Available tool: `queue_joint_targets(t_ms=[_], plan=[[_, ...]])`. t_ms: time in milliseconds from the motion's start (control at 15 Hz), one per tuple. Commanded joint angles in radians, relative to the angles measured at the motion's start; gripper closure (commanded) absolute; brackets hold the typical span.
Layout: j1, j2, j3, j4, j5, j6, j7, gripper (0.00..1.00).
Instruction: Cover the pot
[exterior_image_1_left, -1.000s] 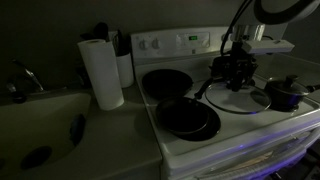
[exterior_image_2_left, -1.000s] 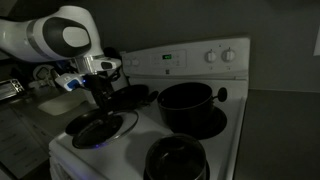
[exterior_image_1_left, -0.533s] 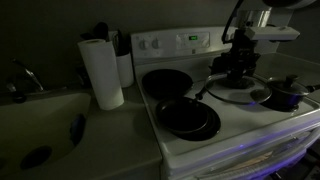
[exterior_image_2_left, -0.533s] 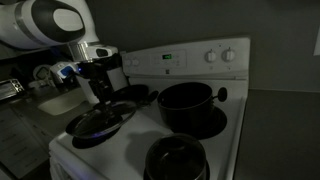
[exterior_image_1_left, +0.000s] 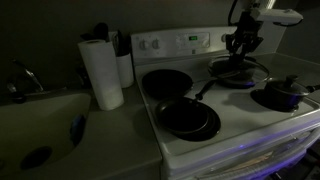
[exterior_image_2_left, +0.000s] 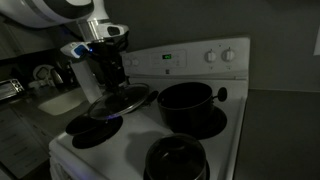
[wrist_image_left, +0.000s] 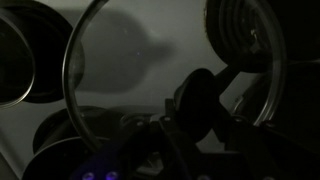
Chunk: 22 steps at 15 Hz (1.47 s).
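– Glass lid (exterior_image_2_left: 122, 102), tilted, in mid-air: what carries it?

– My pincer (exterior_image_2_left: 112, 86). Its jaws stand nearly closed on the lid's dark knob (wrist_image_left: 200, 100), seen best in the wrist view. The lid hangs from them, clear of the stovetop (exterior_image_2_left: 140, 128).

– And the pot (exterior_image_2_left: 187, 103)?

– Black, straight-sided and uncovered. It stands on the stove at 3 o'clock from the lid in an exterior view. The lid's near edge lies close to the pot's rim. Whether they touch, I cannot tell. In the opposite exterior view the lid (exterior_image_1_left: 237, 72) shows below my pincer (exterior_image_1_left: 241, 55), and the pot shows dimly under the lid.

– Hazards from here?

– (a) Tilt: if the lid comes down slanted, one edge would likely land first and lever the knob out of my grip.
(b) Side travel too low: the glass rim could strike the pot's wall and shove the pot.
(c) Small hold: a sharp move might swing the lid, or let it slip onto the stovetop.
(d) Wrong target: the saucepan (exterior_image_2_left: 175, 160), at 6 o'clock from the pot, already bears a knobbed top.
(e) Poor light: an off-centre placement could leave the lid askew on the rim.
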Motion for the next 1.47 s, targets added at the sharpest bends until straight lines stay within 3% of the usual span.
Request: queue_joint_targets(t_ms=[0, 733, 800, 1133, 1200, 1400], plan=[[-0.035, 0.012, -0.039, 0.105, 0.012, -0.066, -0.073, 0.87], [-0.105, 0.176, -0.177, 0.319, 0.062, -0.072, -0.314, 0.87], [-0.106, 0.14, -0.169, 0.259, 0.038, -0.042, -0.272, 0.62], [-0.106, 0.175, -0.17, 0.286, 0.043, -0.041, -0.29, 0.62], [-0.106, 0.175, -0.17, 0.287, 0.043, -0.041, -0.29, 0.87], [-0.112, 0.21, -0.177, 0.306, 0.033, -0.063, -0.318, 0.87]])
